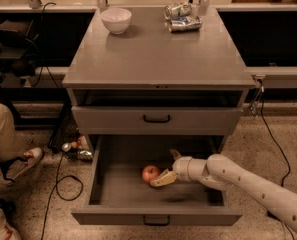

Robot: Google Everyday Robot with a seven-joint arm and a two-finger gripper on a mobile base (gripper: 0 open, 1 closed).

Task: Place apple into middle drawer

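One gripper (169, 167) gapes beside apple (150, 173) in middle drawer (113, 216) (arm (258, 186) cut off).

Warm, dim overhead light falls evenly on the grey surface (158, 59); the bowl (116, 20) casts a soft shadow. The open drawer (113, 216) lies in shade, where the tool (168, 167), fingers parted, sits beside the apple (150, 173).

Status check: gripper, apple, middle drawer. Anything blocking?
Gripper open, low inside the middle drawer, just right of the apple. Apple sitting on the drawer floor, not gripped. No obstruction visible in the drawer.
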